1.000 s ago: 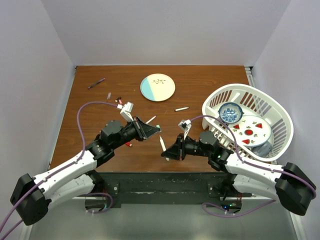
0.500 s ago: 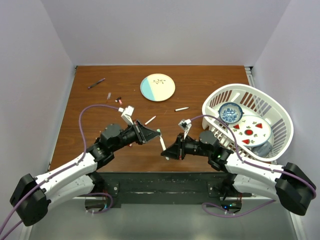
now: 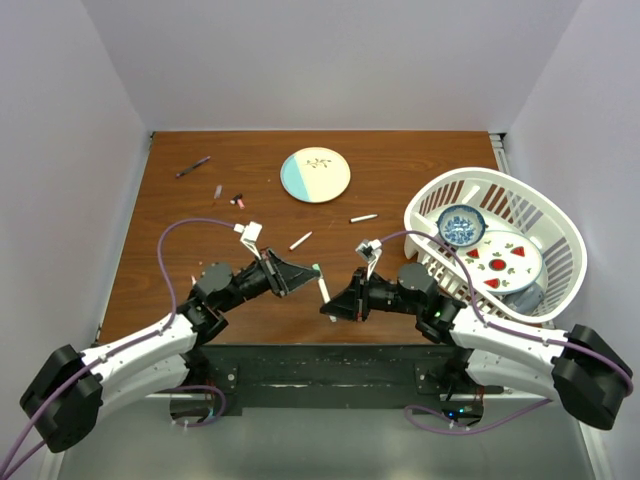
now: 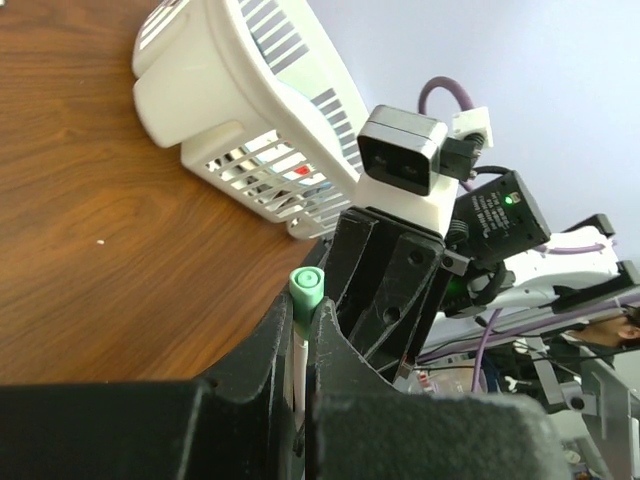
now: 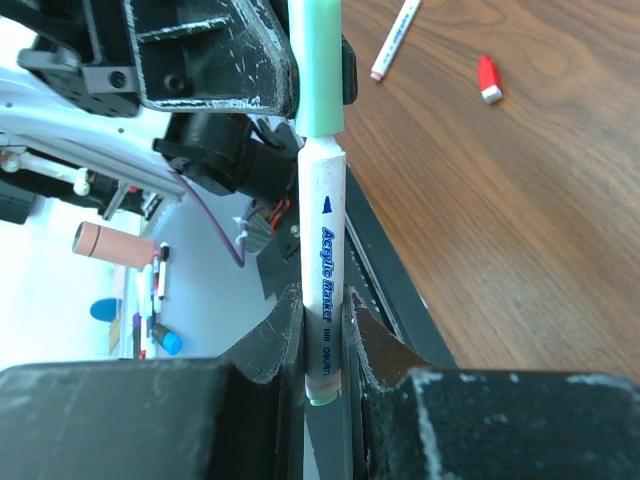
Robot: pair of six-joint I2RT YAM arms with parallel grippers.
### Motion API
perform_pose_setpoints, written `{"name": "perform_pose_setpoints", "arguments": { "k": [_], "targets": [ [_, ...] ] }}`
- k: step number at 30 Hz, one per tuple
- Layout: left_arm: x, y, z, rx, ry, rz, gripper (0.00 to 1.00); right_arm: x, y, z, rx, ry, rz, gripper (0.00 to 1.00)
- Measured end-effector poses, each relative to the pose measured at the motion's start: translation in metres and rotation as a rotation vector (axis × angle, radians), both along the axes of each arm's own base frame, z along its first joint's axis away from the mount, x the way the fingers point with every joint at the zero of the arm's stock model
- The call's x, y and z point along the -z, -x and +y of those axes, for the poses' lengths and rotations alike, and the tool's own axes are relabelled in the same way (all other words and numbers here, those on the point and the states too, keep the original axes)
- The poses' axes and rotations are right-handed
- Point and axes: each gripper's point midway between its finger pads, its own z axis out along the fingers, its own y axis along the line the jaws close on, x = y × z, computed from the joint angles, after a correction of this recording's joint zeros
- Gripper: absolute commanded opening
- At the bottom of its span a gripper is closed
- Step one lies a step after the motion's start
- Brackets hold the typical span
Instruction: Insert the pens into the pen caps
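My right gripper (image 3: 333,308) (image 5: 322,330) is shut on the tail end of a white pen (image 3: 323,290) (image 5: 323,220) marked "Acrylic Marker", which points up toward the left arm. A green pen cap (image 3: 316,268) (image 4: 307,285) (image 5: 318,70) sits on the pen's far end. The left gripper (image 3: 311,269) (image 4: 307,312) is shut on that cap. Both grippers meet above the table's near middle. Two more white pens (image 3: 300,240) (image 3: 363,217) and a dark purple pen (image 3: 192,166) lie on the wood. A pale cap (image 3: 217,190) and a red-and-black cap (image 3: 238,200) lie at the left.
A round plate (image 3: 315,174) sits at the back middle. A white basket (image 3: 520,196) (image 4: 240,100) holding dishes fills the right side. In the right wrist view a loose white pen (image 5: 396,38) and a red cap (image 5: 488,78) lie beyond the grippers.
The left arm has pulled nearer and lower, bringing the green cap down onto the tip of the pen. The right arm has held still.
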Motion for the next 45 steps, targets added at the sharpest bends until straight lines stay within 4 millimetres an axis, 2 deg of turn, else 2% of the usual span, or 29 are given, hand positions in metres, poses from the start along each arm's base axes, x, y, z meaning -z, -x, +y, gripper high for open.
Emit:
{"name": "perform_pose_setpoints", "arguments": {
  "k": [2, 5, 6, 9, 14, 18, 26, 38, 40, 43, 45],
  "targets": [
    [-0.003, 0.002, 0.001, 0.004, 0.029, -0.020, 0.14, -0.004, 0.001, 0.001, -0.005, -0.016, -0.005, 0.00],
    [-0.011, 0.006, 0.002, 0.021, 0.073, -0.057, 0.33, -0.014, 0.003, 0.003, -0.017, -0.052, -0.020, 0.00],
    [-0.014, 0.009, 0.002, 0.032, 0.085, -0.069, 0.44, -0.017, 0.004, 0.004, -0.022, -0.064, -0.026, 0.00],
    [-0.016, 0.024, -0.001, 0.105, 0.094, -0.080, 0.56, -0.033, -0.004, 0.003, 0.009, -0.115, -0.067, 0.00],
    [-0.023, 0.034, 0.001, 0.140, 0.095, -0.115, 0.64, -0.046, -0.004, 0.001, 0.011, -0.153, -0.100, 0.00],
    [-0.037, 0.034, 0.001, 0.138, 0.089, -0.159, 0.69, -0.050, -0.002, 0.000, 0.007, -0.162, -0.111, 0.00],
    [-0.065, 0.025, -0.005, 0.125, 0.067, -0.244, 0.70, -0.057, 0.007, -0.002, -0.034, -0.180, -0.121, 0.00],
    [-0.066, 0.010, -0.017, 0.125, 0.025, -0.248, 0.61, -0.062, 0.017, -0.005, -0.076, -0.191, -0.128, 0.00],
    [-0.068, 0.010, -0.018, 0.128, 0.029, -0.253, 0.57, -0.061, 0.018, -0.005, -0.077, -0.187, -0.125, 0.00],
    [-0.071, 0.011, -0.018, 0.130, 0.036, -0.261, 0.45, -0.059, 0.018, -0.005, -0.079, -0.183, -0.121, 0.00],
    [-0.072, 0.012, -0.018, 0.135, 0.040, -0.267, 0.31, -0.059, 0.018, -0.005, -0.080, -0.181, -0.119, 0.00]
  ]
}}
